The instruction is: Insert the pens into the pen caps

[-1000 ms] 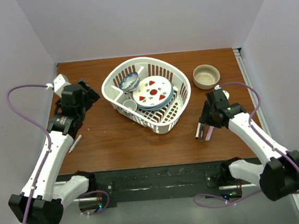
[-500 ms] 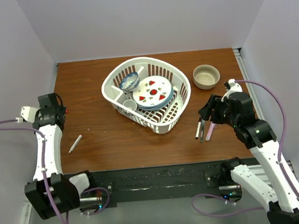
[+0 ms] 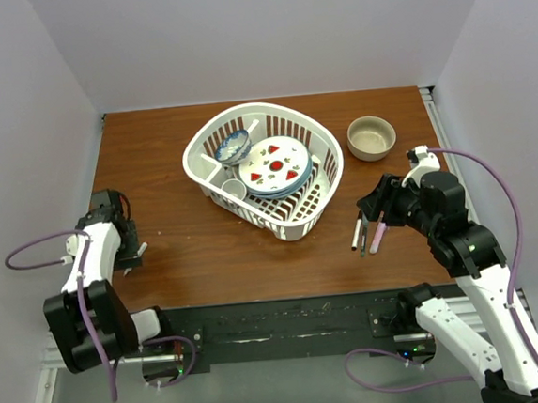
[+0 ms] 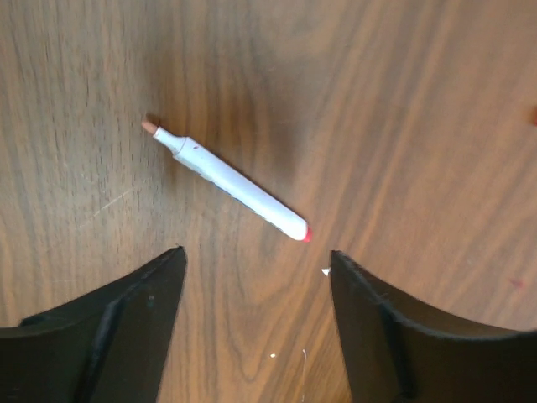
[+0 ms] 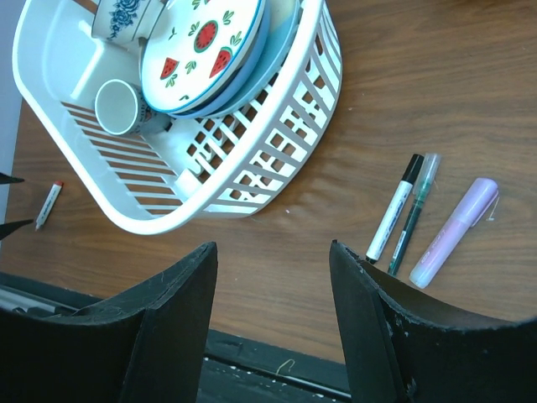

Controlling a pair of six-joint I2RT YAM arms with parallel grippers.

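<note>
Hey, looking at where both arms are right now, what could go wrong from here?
The left fingers stand open near the white pen, which lies slanted to their gap; closing now could pinch it askew or roll it away. Below the right fingers, the white-and-black pen, dark pen and lilac pen lie close together, so reaching for one might nudge a neighbour.
</note>
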